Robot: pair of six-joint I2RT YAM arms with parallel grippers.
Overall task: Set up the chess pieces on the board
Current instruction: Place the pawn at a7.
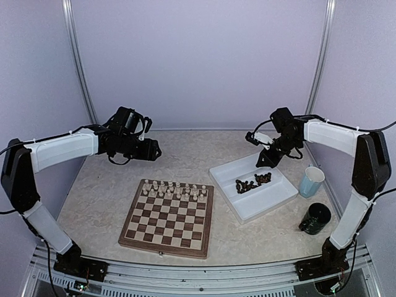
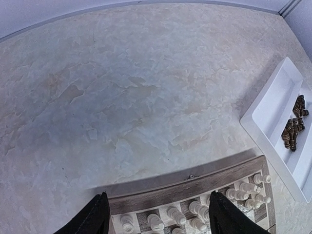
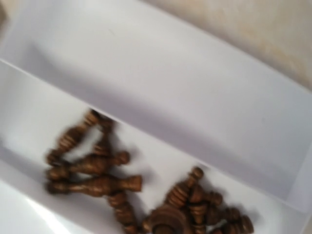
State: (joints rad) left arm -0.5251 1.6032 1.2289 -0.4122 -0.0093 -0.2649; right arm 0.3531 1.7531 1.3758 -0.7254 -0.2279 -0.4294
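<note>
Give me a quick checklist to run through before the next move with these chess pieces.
1. Cream pieces standing on the far two rows of the board: ok.
2. Near rows free for the dark set: ok.
3. Dark pieces in the tray: ok, lying in a heap.
4. Right gripper shut above the tray: ok.
5. A piece held by it: cannot tell.
6. Left gripper open, above the board's far edge, touching nothing: ok.
</note>
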